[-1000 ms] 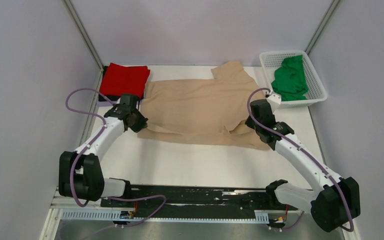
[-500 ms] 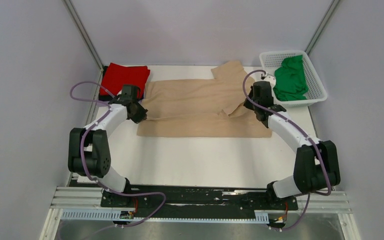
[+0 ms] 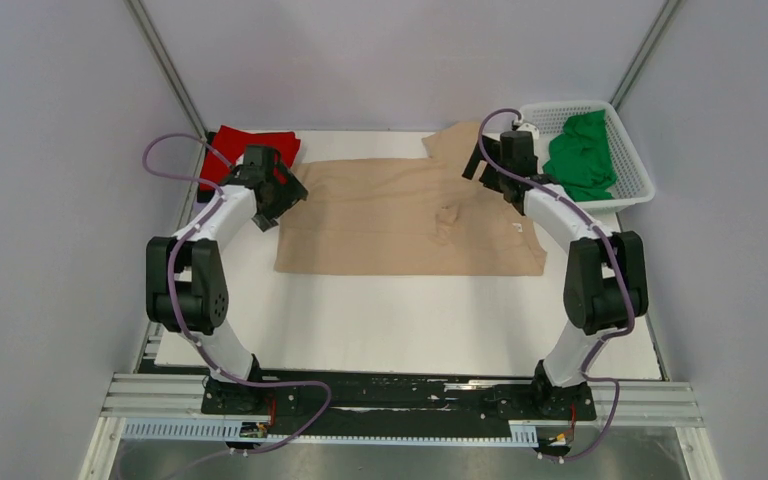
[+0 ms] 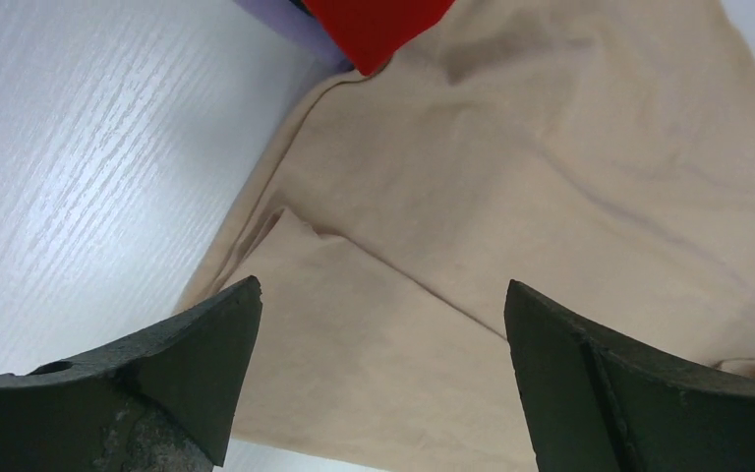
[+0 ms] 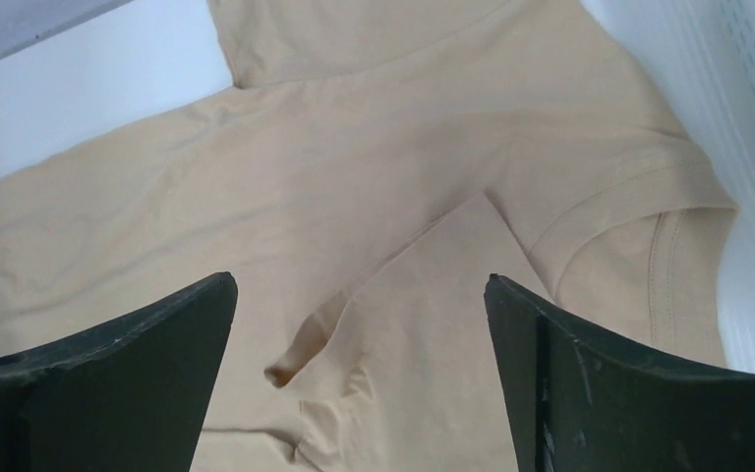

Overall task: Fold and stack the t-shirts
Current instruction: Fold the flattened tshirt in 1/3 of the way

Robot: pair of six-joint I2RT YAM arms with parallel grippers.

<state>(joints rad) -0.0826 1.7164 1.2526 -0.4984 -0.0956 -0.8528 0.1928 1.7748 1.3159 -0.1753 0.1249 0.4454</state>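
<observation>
A tan t-shirt (image 3: 400, 215) lies folded lengthwise across the middle of the table, one sleeve (image 3: 460, 140) sticking out at the back. My left gripper (image 3: 282, 198) hovers open over its left end, beside the folded red t-shirt (image 3: 250, 150). In the left wrist view the open gripper (image 4: 378, 295) holds nothing above tan cloth (image 4: 551, 177), and the red corner (image 4: 378, 25) shows at the top. My right gripper (image 3: 480, 160) is open over the collar end. In the right wrist view the gripper (image 5: 359, 285) is empty above the tan t-shirt (image 5: 354, 128). A green t-shirt (image 3: 580, 155) lies in the basket.
The white lattice basket (image 3: 600, 106) stands at the back right, its wall (image 5: 747, 98) close beside my right gripper. A lavender edge (image 4: 285, 25) shows under the red t-shirt. Grey walls close in the table on the left, back and right.
Both grippers carried the tan shirt's near edge back over the shirt, then opened and let it go. The shirt now lies with its near side folded in, and both arms reach further back.
</observation>
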